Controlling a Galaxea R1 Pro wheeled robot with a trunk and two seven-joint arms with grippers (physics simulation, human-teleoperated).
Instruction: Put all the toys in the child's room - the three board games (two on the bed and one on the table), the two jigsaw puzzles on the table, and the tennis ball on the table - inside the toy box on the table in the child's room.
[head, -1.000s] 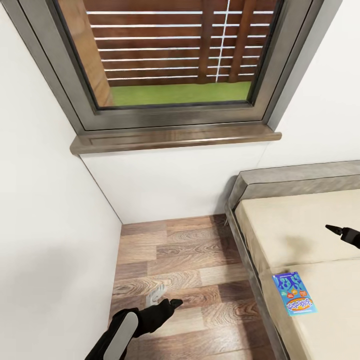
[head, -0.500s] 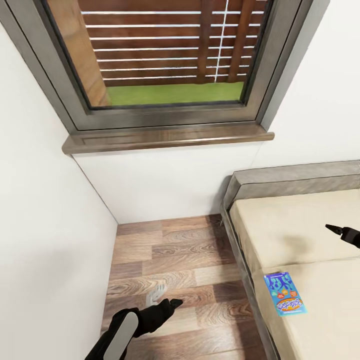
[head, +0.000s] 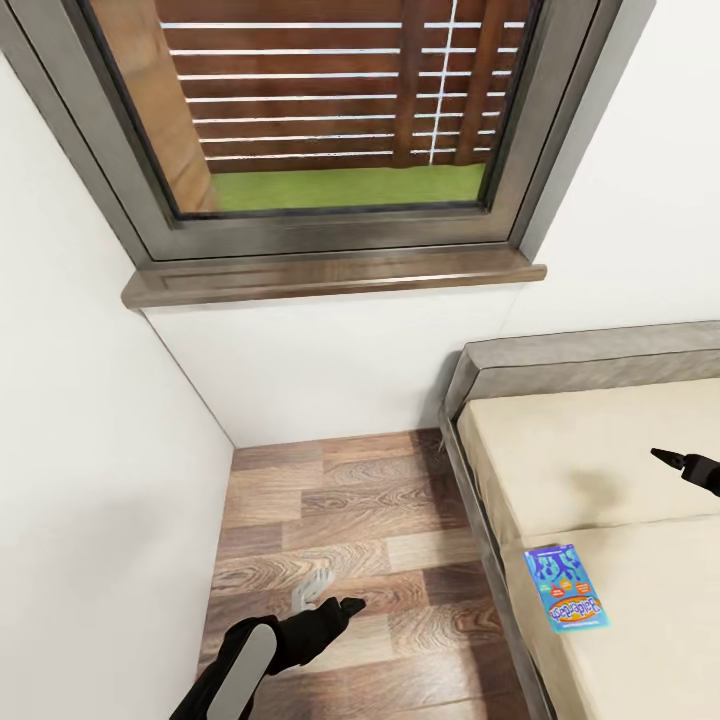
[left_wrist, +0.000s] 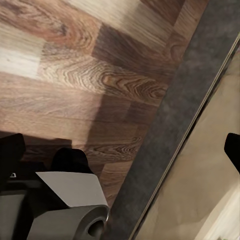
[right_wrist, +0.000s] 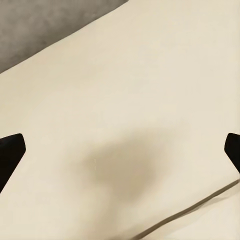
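Observation:
One board game (head: 565, 588), a flat blue box with a colourful print, lies on the beige mattress (head: 590, 450) near the bed's left edge. My right gripper (head: 666, 459) hovers open above the mattress, beyond and to the right of the box; its two fingertips (right_wrist: 11, 152) stand wide apart over bare bedding (right_wrist: 125, 100). High over the wooden floor (head: 340, 500) beside the bed is my left gripper (head: 347, 605), also open and holding nothing, with one fingertip (left_wrist: 233, 147) showing at each side of the frame. The table, toy box and other toys are out of view.
A window (head: 340, 100) with a wooden sill (head: 330, 275) faces me above a white wall. Another white wall (head: 90, 450) closes the left side. The bed's grey frame (head: 478, 530) borders the narrow floor strip. My own base (left_wrist: 65, 200) shows in the left wrist view.
The whole head view has shifted a little, so the window, bed and board game sit further left in the picture. Both arms keep the same pose.

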